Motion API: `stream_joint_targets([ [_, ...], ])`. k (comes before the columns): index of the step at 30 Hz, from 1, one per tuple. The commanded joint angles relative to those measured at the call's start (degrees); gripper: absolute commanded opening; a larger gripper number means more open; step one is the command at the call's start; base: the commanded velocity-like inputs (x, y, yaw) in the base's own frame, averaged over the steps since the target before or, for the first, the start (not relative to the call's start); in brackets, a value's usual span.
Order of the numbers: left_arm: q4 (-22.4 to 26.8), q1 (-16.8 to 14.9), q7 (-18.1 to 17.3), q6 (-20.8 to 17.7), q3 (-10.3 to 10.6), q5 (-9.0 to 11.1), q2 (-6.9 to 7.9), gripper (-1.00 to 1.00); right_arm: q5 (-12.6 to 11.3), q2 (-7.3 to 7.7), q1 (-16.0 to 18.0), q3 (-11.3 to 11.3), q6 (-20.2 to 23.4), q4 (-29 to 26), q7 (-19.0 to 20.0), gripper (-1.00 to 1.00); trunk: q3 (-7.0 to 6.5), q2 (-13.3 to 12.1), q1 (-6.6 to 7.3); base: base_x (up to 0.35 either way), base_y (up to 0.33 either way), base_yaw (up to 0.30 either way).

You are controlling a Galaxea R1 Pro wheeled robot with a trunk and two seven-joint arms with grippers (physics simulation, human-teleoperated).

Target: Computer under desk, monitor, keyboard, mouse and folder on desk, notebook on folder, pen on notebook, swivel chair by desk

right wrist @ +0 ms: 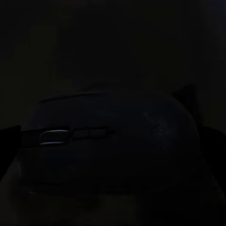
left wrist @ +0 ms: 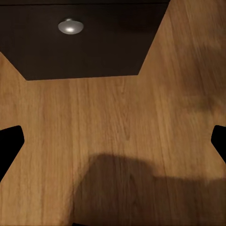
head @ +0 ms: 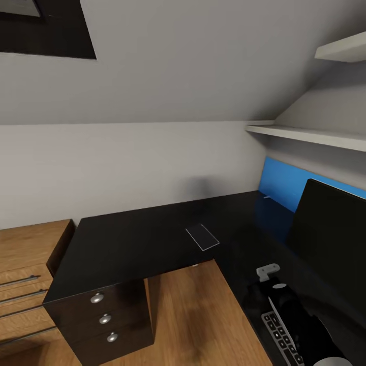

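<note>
The black L-shaped desk fills the middle of the head view, its drawer unit at the front left. A thin dark notebook lies flat near the desk's inner corner. The black monitor stands on the right wing, and the keyboard lies in front of it. My right gripper hangs low over the desk beside the keyboard's far end. In the right wrist view the dark mouse sits very close, too dark to judge the grip. My left gripper is open over bare floor.
A bright blue flat panel leans at the wall behind the monitor. Two pale shelves jut out above it. A wooden dresser stands left of the desk. The drawer unit's front and a silver knob face the left wrist.
</note>
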State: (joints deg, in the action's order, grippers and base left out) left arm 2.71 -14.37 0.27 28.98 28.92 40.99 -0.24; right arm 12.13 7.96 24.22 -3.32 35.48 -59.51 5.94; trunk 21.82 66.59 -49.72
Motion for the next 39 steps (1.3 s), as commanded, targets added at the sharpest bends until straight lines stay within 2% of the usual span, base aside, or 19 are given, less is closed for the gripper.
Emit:
stream_joint_targets([
  [1, -0.06, -0.04, 0.02, 0.2, 0.47, 0.48, -0.01, 1.0, 0.62, 0.04, 0.03, -0.07, 0.3, -0.08, 0.43, -1.0, 0.07, 0.04, 0.0, -0.005, 0.0, 0.0],
  [18, -0.05, -0.04, 0.0, 0.2, 0.61, 0.23, -0.02, 1.0, 0.62, 0.04, 0.03, -0.11, 0.29, -0.08, 0.39, -1.0, 0.07, 0.04, 0.0, -0.059, -0.024, 0.0],
  [25, -0.05, -0.04, 0.0, 0.21, 0.45, 0.54, -0.02, 1.0, 0.62, 0.04, 0.03, -0.11, 0.29, -0.08, 0.39, -1.0, 1.32, 2.85, -1.54, 0.0, 0.0, 0.0],
  [32, -0.06, -0.04, 0.0, 0.2, 0.37, 0.59, -0.02, 1.0, 0.62, 0.04, 0.05, -0.11, 0.29, -0.08, 0.39, -1.0, 1.32, 2.85, -1.54, 0.0, 0.0, 0.0],
  [39, -0.05, -0.04, 0.0, 0.2, 0.25, 0.66, 0.04, 1.0, 0.62, 0.04, 0.04, -0.11, 0.29, -0.08, 0.39, -1.0, 2.58, 5.66, -3.08, 0.0, 0.0, 0.0],
])
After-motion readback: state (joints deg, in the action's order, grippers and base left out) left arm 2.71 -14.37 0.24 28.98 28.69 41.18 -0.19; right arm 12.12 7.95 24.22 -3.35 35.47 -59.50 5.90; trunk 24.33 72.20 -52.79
